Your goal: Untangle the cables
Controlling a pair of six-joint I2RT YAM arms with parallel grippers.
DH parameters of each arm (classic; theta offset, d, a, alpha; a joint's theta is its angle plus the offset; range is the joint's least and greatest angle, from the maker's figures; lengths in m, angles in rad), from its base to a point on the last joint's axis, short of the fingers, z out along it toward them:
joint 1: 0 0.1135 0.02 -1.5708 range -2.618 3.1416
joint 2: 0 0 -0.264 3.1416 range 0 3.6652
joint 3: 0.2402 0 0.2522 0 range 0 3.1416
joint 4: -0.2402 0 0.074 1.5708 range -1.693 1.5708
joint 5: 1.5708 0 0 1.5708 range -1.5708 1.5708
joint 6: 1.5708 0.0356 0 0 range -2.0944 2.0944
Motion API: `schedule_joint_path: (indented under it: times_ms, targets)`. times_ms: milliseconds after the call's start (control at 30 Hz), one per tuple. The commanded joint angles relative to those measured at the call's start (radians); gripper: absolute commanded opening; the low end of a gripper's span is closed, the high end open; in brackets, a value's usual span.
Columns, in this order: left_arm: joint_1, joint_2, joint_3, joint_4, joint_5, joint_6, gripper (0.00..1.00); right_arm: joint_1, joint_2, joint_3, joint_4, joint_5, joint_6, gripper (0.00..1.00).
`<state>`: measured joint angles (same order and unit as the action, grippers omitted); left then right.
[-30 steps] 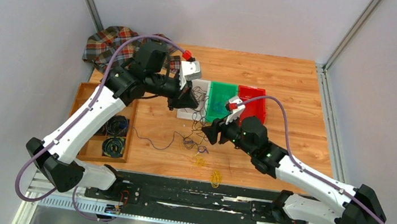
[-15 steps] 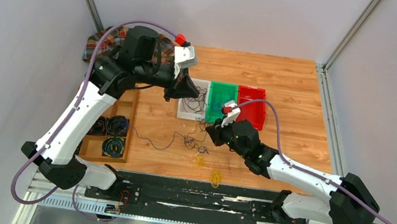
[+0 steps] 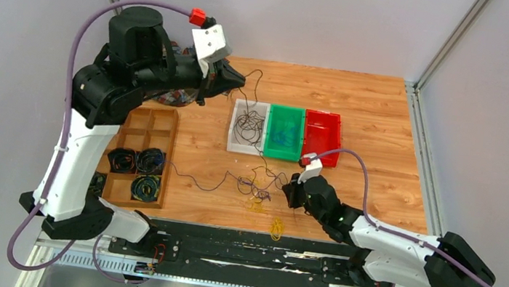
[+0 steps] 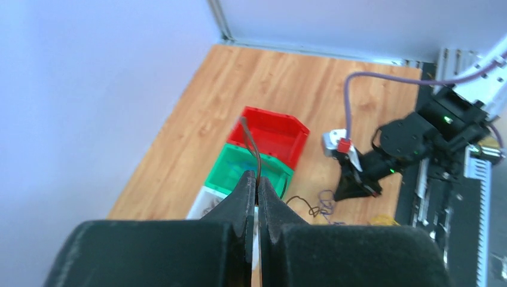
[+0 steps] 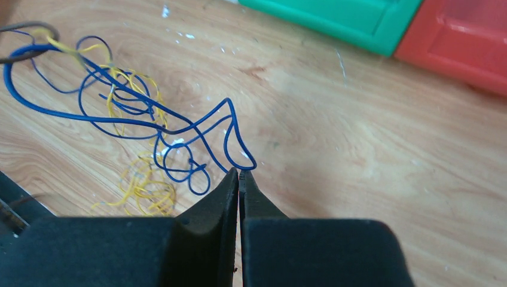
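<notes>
The left claw (image 4: 257, 179) is pinched together on a dark cable (image 4: 251, 140) and held high at the upper left of the overhead view, probably so the strand hangs free over the white bin (image 3: 231, 141) and draws out of the knot. The right claw (image 5: 238, 173), low at the overhead view's lower centre, is clamped on the bend of a blue cable (image 5: 197, 125). It is likely anchoring the tangle (image 3: 255, 185) of blue, dark and yellow wires lying on the table (image 3: 387, 116) just below that bin.
</notes>
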<state>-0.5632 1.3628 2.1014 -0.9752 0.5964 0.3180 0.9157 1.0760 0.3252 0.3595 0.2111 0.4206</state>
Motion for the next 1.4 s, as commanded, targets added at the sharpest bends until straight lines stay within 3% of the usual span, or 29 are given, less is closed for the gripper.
schedule_joint_path:
  times_ms: [0,133,267,700,833,900,1033,1267,1367]
  targets:
    - [0.0,0.031,0.108,0.006,-0.107,0.031,0.0,0.011,-0.051,-0.049,-0.044,0.055,0.068,0.0]
    - [0.0,0.077,0.235,0.019,-0.212,0.064,0.0,0.011,-0.087,-0.063,-0.082,0.077,0.082,0.01]
    - [0.0,0.08,0.284,0.14,-0.313,0.075,0.0,0.013,-0.105,-0.068,-0.107,0.079,0.088,0.01]
    - [0.0,-0.058,0.078,0.834,-0.701,0.114,0.01,0.012,-0.131,-0.091,-0.143,0.106,0.116,0.01]
    - [0.001,-0.063,0.079,0.839,-0.68,0.11,0.01,0.013,-0.134,-0.093,-0.138,0.103,0.117,0.01]
    - [0.0,-0.069,0.057,0.878,-0.742,0.098,0.0,0.012,-0.128,-0.09,-0.141,0.108,0.113,0.0]
    - [0.0,-0.097,-0.025,1.226,-0.88,0.128,0.01,0.013,-0.121,-0.087,-0.152,0.107,0.119,0.01]
    - [0.0,0.013,0.214,1.254,-0.843,0.116,0.01,0.012,-0.139,-0.097,-0.158,0.119,0.124,0.01]
    - [0.0,0.013,0.233,1.021,-0.66,0.046,0.01,0.012,-0.141,-0.091,-0.158,0.112,0.122,0.01]
